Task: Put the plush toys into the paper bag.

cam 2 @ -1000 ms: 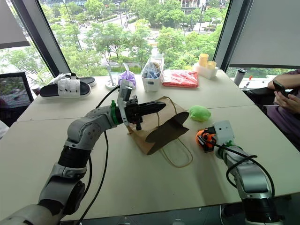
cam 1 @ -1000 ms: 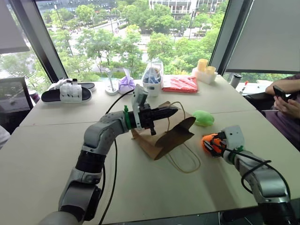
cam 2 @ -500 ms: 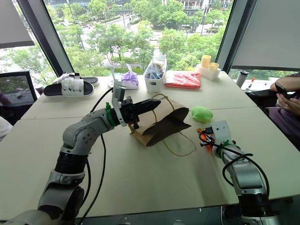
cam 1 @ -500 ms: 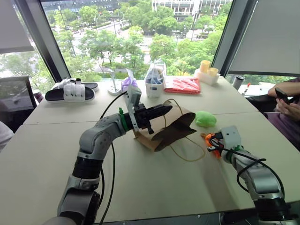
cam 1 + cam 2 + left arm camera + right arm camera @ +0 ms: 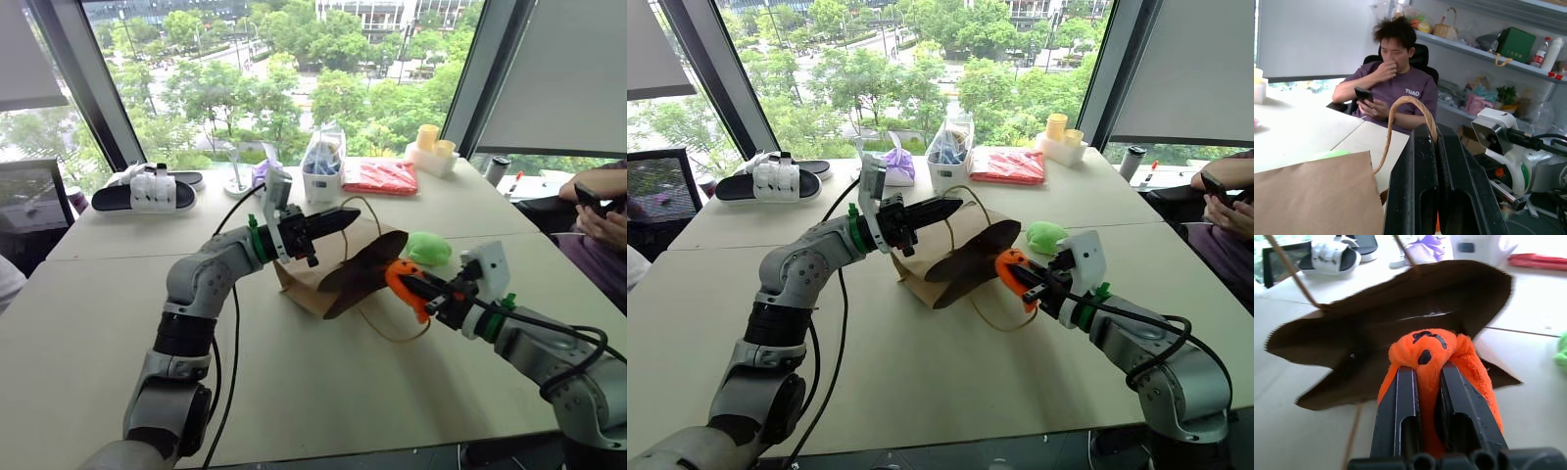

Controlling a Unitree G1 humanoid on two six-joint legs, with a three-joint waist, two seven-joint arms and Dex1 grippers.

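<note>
The orange toy (image 5: pixel 1432 352) was squeezed in the right gripper (image 5: pixel 419 287) at the paper bag (image 5: pixel 338 269) mouth, held up by the shut left gripper (image 5: pixel 338 219) on its handle (image 5: pixel 1403 115). Pushing it inside was judged next.

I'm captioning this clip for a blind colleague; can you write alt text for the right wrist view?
The right gripper pinches the orange plush toy between its two black fingers, right at the dark open mouth of the brown paper bag. Behind the bag on the pale table lie a white sandal and a purple bundle.
</note>
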